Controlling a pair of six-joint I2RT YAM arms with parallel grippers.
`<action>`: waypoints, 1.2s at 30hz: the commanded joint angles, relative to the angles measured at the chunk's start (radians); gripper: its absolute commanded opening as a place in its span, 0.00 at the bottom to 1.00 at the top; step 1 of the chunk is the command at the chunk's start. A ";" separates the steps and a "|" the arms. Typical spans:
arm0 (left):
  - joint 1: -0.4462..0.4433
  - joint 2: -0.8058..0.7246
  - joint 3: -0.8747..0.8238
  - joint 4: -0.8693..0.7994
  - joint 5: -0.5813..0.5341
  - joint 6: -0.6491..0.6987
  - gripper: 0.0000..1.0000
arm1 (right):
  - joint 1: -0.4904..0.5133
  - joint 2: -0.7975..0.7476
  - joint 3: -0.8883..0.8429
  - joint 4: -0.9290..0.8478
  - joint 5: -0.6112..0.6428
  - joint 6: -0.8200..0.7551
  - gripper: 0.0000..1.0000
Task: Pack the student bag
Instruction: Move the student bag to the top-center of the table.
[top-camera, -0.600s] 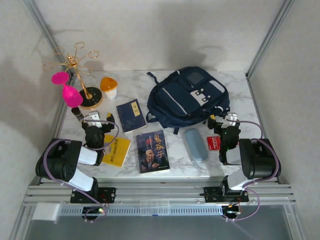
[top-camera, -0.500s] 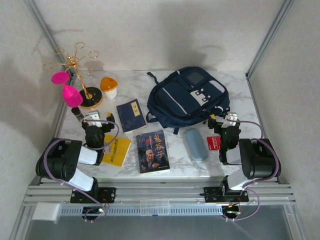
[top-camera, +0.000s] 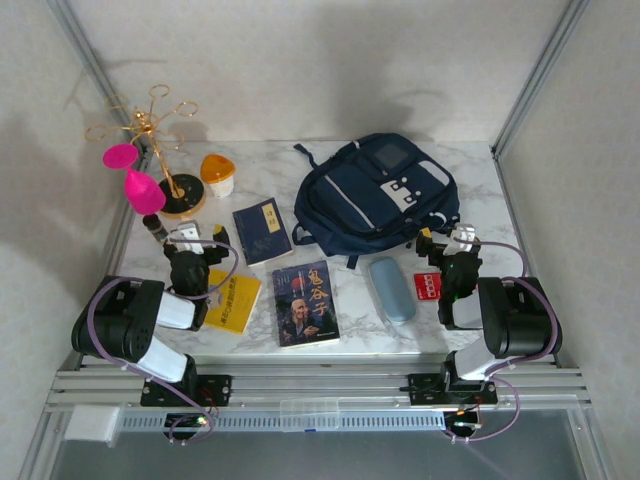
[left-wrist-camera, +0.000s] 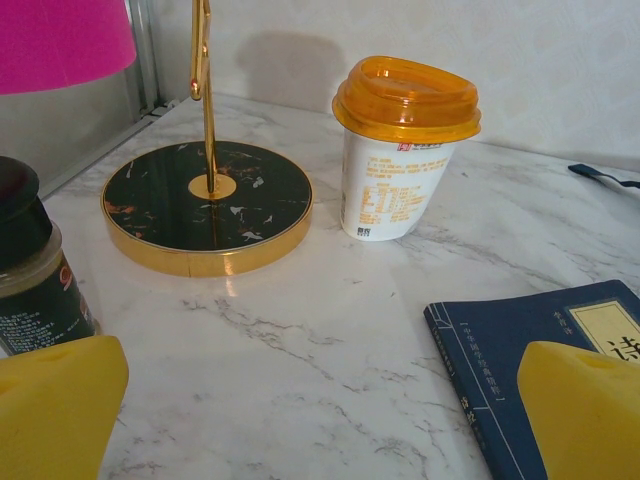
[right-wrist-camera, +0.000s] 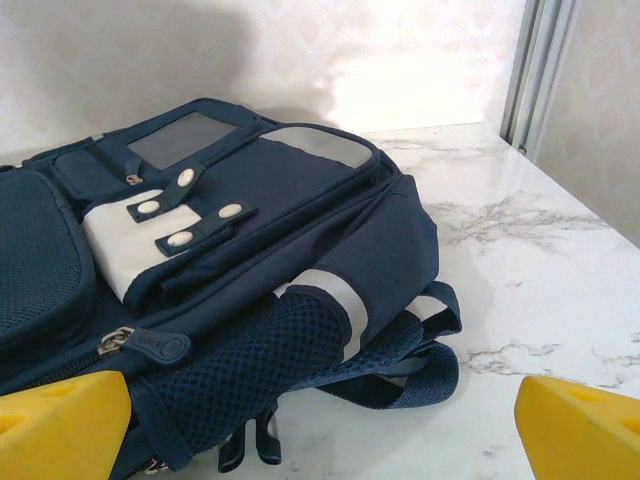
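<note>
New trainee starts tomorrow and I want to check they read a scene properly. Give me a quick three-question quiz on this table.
1. True or false: the pale blue case lies on the table, outside the student bag.
2. Which stands closest to the orange-lidded cup? A. the gold stand B. the pale blue case C. the student bag
3. How many books lie on the table?

Key
1. True.
2. A.
3. Three: the yellow book, the dark blue book and the portrait book.
</note>
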 joint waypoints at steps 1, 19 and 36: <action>0.010 0.010 0.017 0.043 -0.011 -0.015 0.99 | -0.006 0.014 0.021 0.037 0.025 -0.015 0.99; 0.008 -0.006 0.006 0.056 -0.012 -0.018 0.99 | -0.006 0.013 0.018 0.040 0.024 -0.015 0.99; 0.010 -0.546 0.116 -0.461 0.047 -0.205 0.99 | -0.008 -0.330 0.238 -0.563 0.116 0.233 0.99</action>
